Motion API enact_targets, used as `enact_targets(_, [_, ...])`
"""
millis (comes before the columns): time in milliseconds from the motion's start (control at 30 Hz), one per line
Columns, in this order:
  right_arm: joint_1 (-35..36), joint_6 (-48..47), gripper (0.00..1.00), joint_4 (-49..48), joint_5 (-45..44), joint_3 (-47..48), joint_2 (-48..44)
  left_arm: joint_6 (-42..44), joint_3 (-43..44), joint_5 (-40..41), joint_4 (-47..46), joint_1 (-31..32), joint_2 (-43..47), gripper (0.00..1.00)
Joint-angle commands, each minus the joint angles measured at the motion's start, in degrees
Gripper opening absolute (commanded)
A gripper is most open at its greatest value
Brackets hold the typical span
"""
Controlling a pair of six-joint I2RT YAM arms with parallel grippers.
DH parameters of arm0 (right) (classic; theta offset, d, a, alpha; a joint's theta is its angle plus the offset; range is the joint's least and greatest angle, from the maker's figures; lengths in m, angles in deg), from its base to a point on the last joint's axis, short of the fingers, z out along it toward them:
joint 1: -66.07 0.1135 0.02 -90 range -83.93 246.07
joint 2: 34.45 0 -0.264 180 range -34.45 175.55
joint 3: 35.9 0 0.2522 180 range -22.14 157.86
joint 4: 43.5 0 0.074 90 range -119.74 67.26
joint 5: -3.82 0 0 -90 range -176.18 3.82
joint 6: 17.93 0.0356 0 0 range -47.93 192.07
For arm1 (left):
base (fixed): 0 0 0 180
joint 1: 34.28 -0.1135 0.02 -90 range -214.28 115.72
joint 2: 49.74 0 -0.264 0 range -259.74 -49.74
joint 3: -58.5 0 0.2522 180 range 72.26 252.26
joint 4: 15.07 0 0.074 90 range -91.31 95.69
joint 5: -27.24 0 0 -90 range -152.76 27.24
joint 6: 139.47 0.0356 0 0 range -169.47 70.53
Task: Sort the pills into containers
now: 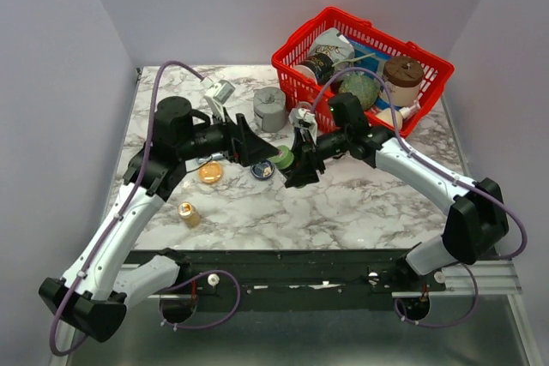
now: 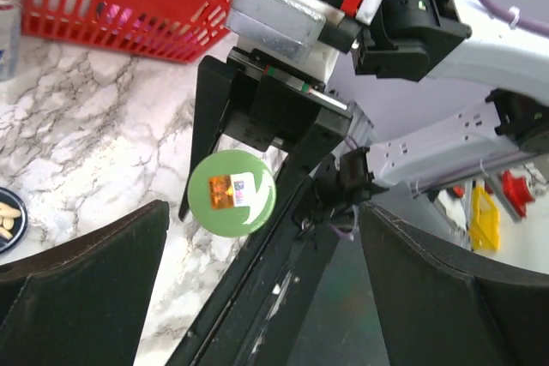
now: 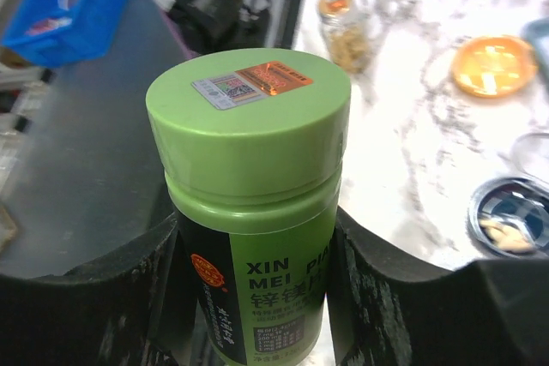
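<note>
My right gripper [image 3: 253,237] is shut on a green pill bottle [image 3: 257,177], held tilted above the table with its green cap [image 2: 232,192] screwed on. My left gripper [image 2: 264,220] faces that cap with its jaws wide open, and nothing lies between its fingers [image 2: 86,280]. In the top view the two grippers [image 1: 257,150] [image 1: 293,165] meet over the middle of the table. The orange container [image 1: 210,172] lies left of the dark blue container [image 1: 262,170]. A few pale pills [image 3: 502,231] lie in the dark blue container [image 3: 510,216]. The orange container [image 3: 493,66] also shows in the right wrist view.
A small gold-capped bottle [image 1: 189,213] of yellowish pills stands near the front left. A grey round canister [image 1: 270,109] sits behind the grippers. The red plastic basket [image 1: 296,75], full of jars, takes up the back right corner.
</note>
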Motion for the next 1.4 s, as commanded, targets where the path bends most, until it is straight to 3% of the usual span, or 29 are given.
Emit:
enact_targets(0, [0.3, -8.7, 0.16, 3.5, -12.4, 1.6, -4.4, -13.1, -4.3, 10.2, -2.9, -0.5, 5.1, 0.99])
enact_targets(167, [2.0, -11.9, 0.15, 1.5, -27.7, 0.1, -7.6, -19.1, -7.7, 14.2, -2.3, 0.3, 6.3, 0.99])
enact_targets(267, [3.2, -13.5, 0.15, 1.2, -31.8, -0.1, -7.9, -19.9, -7.7, 16.8, -2.2, 1.9, 4.7, 0.99])
enact_targets(533, [3.9, -14.4, 0.15, 1.6, -32.7, 0.0, -7.2, -20.6, -3.5, 22.8, -2.9, 8.5, -1.0, 0.94])
enact_targets(733, [3.8, -14.4, 0.15, 1.9, -32.1, 0.3, -6.8, -18.2, 2.4, 30.4, 5.8, 12.4, -6.5, 0.83])
enact_targets(933, [3.8, -14.3, 0.15, 2.2, -31.7, 0.4, -6.7, -15.7, 4.8, 32.2, 8.6, 12.7, -8.5, 0.7])
enact_targets(967, [3.8, -14.3, 0.15, 2.2, -31.7, 0.4, -6.7, -15.5, 5.1, 31.9, 9.2, 12.9, -9.0, 0.68])
enact_targets(1100, [3.8, -14.1, 0.15, 3.0, -29.6, 0.9, -6.2, -12.2, 6.3, 28.8, 9.7, 12.8, -9.9, 0.38])
enact_targets(1300, [3.7, -13.1, 0.15, 5.1, -19.4, 1.9, -4.4, -2.9, 4.9, 19.8, 8.9, 12.6, -9.9, 0.3])
enact_targets(1367, [3.7, -12.7, 0.15, 5.9, -15.5, 2.1, -3.3, 2.7, 4.0, 12.6, 8.3, 11.5, -9.4, 0.3])
